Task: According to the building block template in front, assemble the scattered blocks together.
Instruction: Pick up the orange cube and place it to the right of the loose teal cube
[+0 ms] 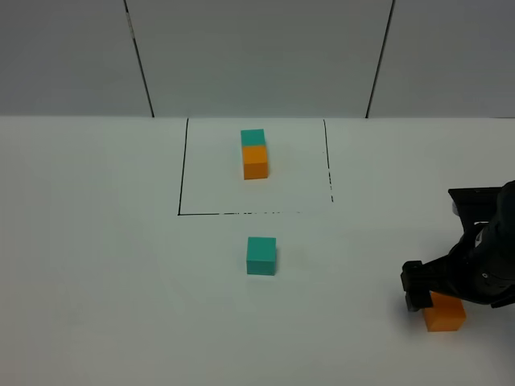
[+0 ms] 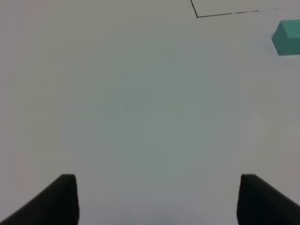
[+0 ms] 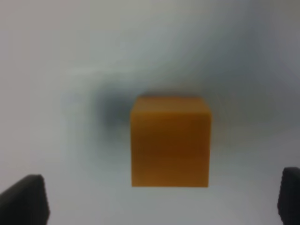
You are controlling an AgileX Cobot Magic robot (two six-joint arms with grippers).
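The building block template (image 1: 255,153) lies at the far middle of the table: a teal cube joined to an orange cube inside a thin black-lined rectangle (image 1: 179,214). The loose teal cube (image 1: 261,256) sits in front of that rectangle; it also shows in the left wrist view (image 2: 287,37). The loose orange cube (image 1: 445,314) sits at the near right. My right gripper (image 1: 434,291) hangs over it, open, and the cube (image 3: 170,140) lies between and ahead of the fingers, untouched. My left gripper (image 2: 157,201) is open and empty over bare table; it does not show in the high view.
The table is white, with a grey panelled wall behind it. A corner of the black rectangle line (image 2: 197,16) shows in the left wrist view. The right arm's dark body (image 1: 487,257) stands at the right edge.
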